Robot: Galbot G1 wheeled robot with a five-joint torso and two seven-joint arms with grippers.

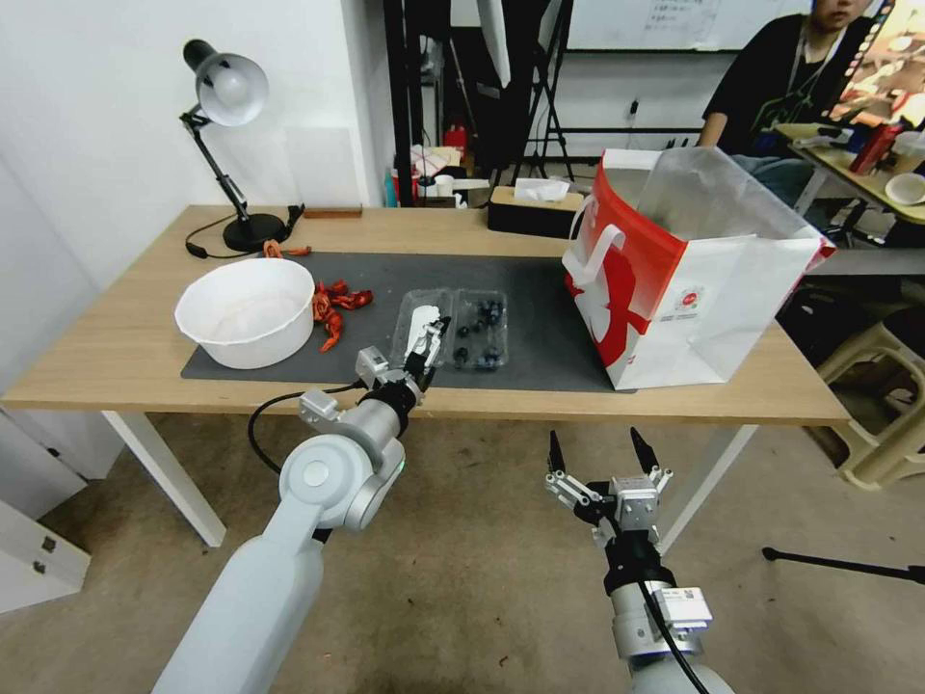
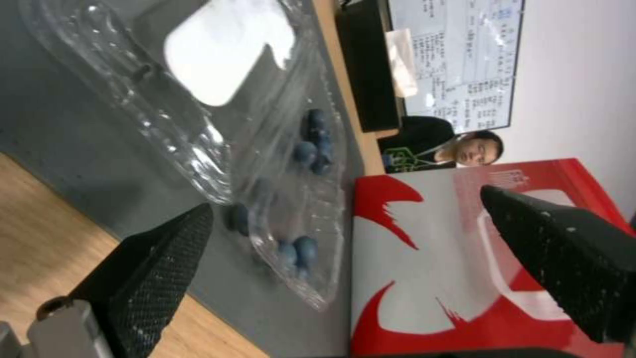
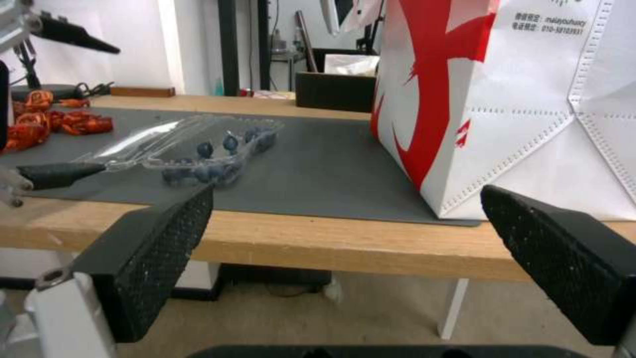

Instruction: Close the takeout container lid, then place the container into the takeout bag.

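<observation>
Wooden table [image 1: 125,366] carries a grey mat [image 1: 540,328]. Container [image 1: 479,331] lies open at mid-mat, berries in the right half; lid [image 1: 424,323] flat to its left, sticker up. Left gripper [image 1: 427,349] sits at the lid's near edge, jaws wide. Bag [image 1: 689,270] stands upright at the mat's right end, well apart from the container. White bowl [image 1: 247,310] on the mat's left. Right gripper [image 1: 602,456] is held in front of the table's near edge, jaws wide, holding nothing.
</observation>
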